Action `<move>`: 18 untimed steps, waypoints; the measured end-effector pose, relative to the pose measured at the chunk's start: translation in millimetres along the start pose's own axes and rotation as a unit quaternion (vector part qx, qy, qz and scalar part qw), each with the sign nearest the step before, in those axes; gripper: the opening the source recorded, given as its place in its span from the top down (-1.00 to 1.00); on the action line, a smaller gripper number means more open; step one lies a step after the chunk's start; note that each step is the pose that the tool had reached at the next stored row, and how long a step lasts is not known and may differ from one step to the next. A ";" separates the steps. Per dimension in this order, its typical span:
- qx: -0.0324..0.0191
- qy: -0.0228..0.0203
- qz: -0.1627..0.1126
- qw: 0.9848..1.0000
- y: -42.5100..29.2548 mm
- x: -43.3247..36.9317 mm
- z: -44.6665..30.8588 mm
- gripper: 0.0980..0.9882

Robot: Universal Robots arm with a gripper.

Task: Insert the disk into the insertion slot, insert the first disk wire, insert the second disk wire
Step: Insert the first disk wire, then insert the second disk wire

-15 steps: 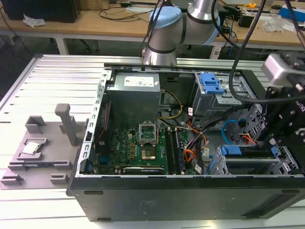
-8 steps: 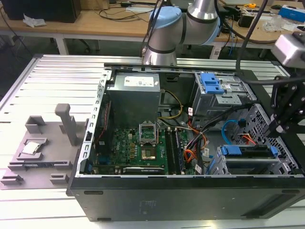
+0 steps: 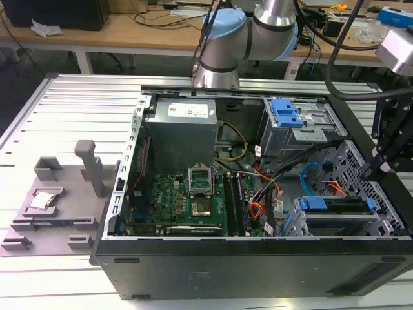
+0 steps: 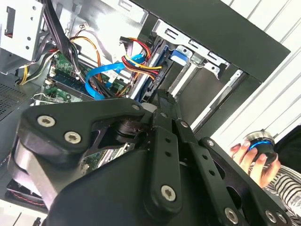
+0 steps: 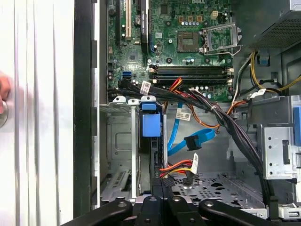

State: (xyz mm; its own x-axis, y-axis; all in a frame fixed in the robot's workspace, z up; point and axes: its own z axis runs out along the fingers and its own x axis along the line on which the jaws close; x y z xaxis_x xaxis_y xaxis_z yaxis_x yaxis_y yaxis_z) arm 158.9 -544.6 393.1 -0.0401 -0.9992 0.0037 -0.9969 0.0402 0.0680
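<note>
1. The computer case [image 3: 245, 271] lies open on the slatted table [image 3: 71, 110]. All positions below are given relative to the insertion slot [image 3: 386, 213], the low bay of the perforated silver cage in one corner of the case.

2. The disk [image 5: 151, 125] sits inside the insertion slot. In the first wrist view it is seen edge-on, with the blue front tab of its carrier at the slot's mouth, facing the motherboard [image 5: 188, 42].

3. The hand [image 5: 161, 200] is at the far end of the slot from the blue tab, in line with the disk's edge. It is clenched, not grasping the disk.

4. The second disk wire [image 5: 175, 134] loops just beside the slot, over the perforated floor. Its dark plug [image 5: 194, 141] hangs free, apart from the disk.

5. The orange-red-black wire bundle [image 5: 176, 167] lies next to the slot, below the blue loop.

6. The taller grey cage with the blue latch [image 3: 284, 113] stands near the slot, on the side farther from the case's black front wall.

7. Outside the case wall nearest the slot, a person's fingers [image 4: 244, 153] hold a round blue-ringed knob [image 4: 263, 143].
</note>
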 end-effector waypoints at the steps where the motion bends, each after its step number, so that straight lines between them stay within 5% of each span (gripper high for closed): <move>1: 0.000 0.000 0.000 1.000 0.0 0.0 0.0 0.98; 7: 0.000 0.000 0.000 1.000 0.0 0.0 0.0 0.96; 12: 0.000 0.000 0.000 1.000 0.0 -0.1 0.0 0.54; 15: 0.000 0.000 0.000 1.000 1.2 -3.6 0.1 0.54; 18: 0.000 0.000 0.000 1.000 11.6 -16.0 1.8 0.54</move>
State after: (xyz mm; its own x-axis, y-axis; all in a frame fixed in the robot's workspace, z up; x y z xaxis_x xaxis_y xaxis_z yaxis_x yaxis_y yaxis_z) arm 147.8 -528.2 392.0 -0.0400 -0.9992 0.0035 -0.9969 0.0402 0.0680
